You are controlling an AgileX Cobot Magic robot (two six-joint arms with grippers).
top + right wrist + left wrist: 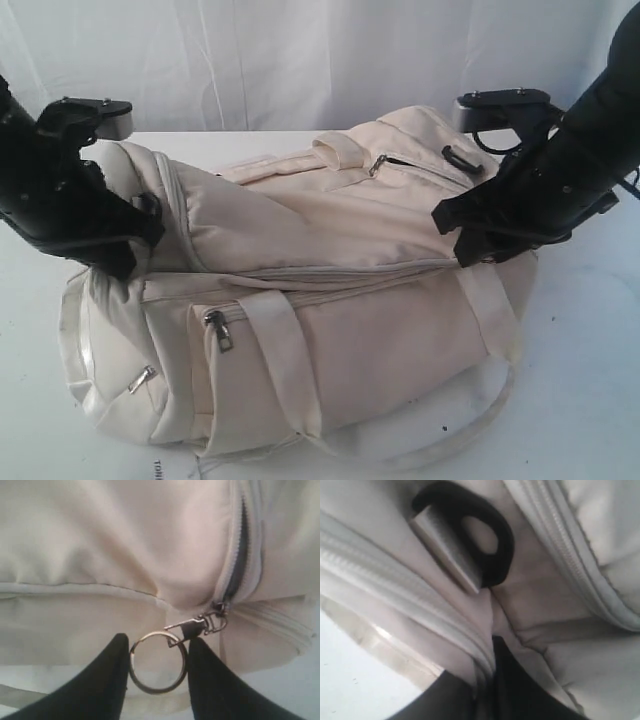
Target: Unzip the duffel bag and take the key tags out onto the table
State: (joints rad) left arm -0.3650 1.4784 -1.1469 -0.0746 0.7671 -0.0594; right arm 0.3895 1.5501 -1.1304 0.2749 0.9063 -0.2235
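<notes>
The duffel bag (330, 300) lies slumped and creased on the table (590, 400). At the bag's left end, the jaws of the left gripper (487, 652) stand narrow, with a fold of the bag's zip seam pinched between them. Just beyond it on the bag sits a black strap clip (502, 540) on grey webbing. At the bag's right end the right gripper (158, 641) holds a metal ring (159, 690), one finger touching each side. The ring hangs by a small clasp (192, 627) from the zip pull (217, 616) of a zip that stands partly open and shows only a dark slit (239, 560). The front pocket zip (218, 328) on the bag is closed. What lies inside the bag cannot be told, and the key tags are hidden from every view.
</notes>
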